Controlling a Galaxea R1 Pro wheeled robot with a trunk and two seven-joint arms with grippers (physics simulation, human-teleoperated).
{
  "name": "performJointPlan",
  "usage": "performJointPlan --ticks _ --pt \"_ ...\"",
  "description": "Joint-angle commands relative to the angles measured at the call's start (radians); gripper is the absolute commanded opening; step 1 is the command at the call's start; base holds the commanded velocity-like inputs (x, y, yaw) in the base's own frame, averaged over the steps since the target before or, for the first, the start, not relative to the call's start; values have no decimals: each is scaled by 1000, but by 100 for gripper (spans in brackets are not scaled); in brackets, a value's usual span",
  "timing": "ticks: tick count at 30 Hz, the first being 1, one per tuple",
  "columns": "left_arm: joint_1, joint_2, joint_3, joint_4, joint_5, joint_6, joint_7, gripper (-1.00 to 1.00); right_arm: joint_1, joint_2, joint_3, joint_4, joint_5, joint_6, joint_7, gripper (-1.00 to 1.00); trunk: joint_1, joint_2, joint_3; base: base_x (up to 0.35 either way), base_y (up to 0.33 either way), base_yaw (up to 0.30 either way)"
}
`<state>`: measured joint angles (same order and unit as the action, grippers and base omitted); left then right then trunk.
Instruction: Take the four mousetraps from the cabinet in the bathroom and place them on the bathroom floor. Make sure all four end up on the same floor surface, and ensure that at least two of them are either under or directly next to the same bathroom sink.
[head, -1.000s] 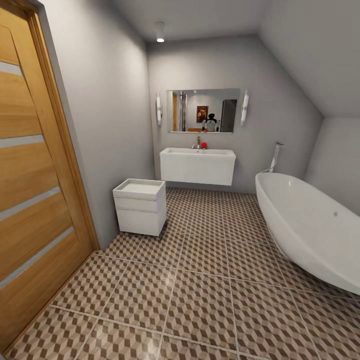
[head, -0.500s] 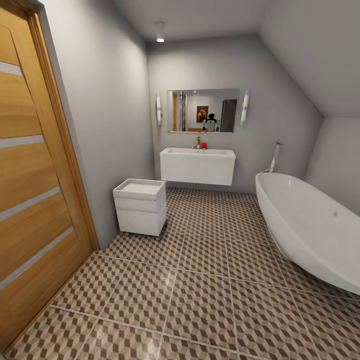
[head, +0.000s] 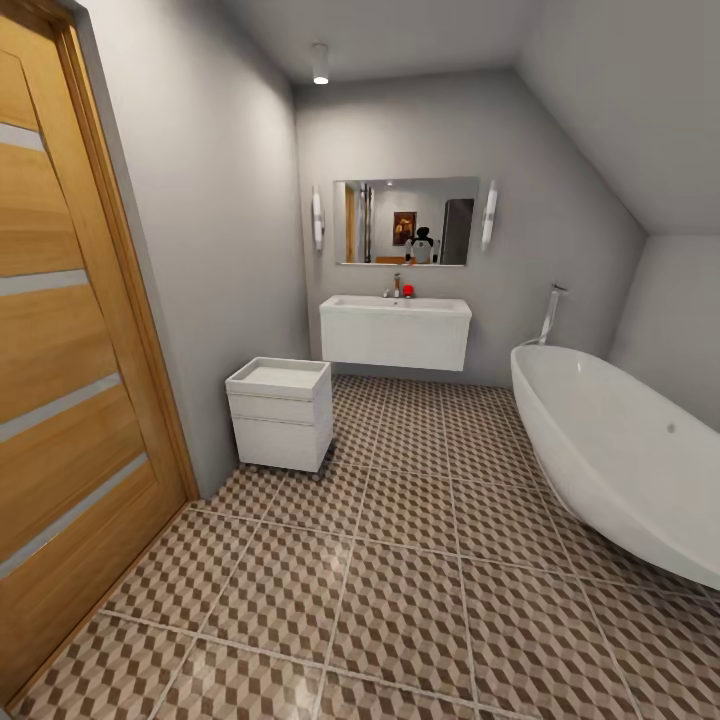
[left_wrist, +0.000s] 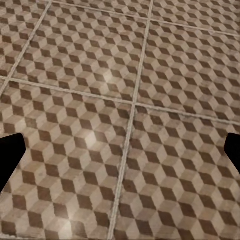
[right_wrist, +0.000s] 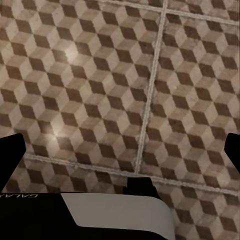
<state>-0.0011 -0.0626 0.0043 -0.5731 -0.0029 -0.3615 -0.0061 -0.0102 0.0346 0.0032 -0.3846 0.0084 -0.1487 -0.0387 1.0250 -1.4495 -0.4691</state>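
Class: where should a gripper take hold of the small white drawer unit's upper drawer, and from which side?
Probably the top edge of the upper drawer front, coming from the unit's camera-facing side over the tiled floor: the fronts look flat, with no handle visible.

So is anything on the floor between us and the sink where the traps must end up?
Nothing visible blocks it: the tiled bathroom floor runs open to the sink. The white drawer unit sits left against the wall, the bathtub along the right.

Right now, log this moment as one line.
place: bathroom doorway | ahead: sink, bathtub, white drawer unit | left gripper: open, empty | right gripper: open, empty | mousetraps: unseen
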Motion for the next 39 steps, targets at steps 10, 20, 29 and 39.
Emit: performJointPlan --ticks 10,20,29,39 --pt "1 21 2 0 1 -1 1 100 0 2 -1 -2 0 -59 -3 100 0 0 -1 0 0 0" --pt "1 22 2 -1 5 6 7 100 0 13 -2 -4 -4 -149 -3 100 0 0 -1 0 0 0" --pt "1 19 1 34 6 8 8 100 0 16 -1 -17 -3 -162 -3 100 0 0 -1 0 0 0" --pt "0 26 7 59 9 119 10 100 0 9 0 -57 -1 -169 -1 100 0 0 -1 0 0 0"
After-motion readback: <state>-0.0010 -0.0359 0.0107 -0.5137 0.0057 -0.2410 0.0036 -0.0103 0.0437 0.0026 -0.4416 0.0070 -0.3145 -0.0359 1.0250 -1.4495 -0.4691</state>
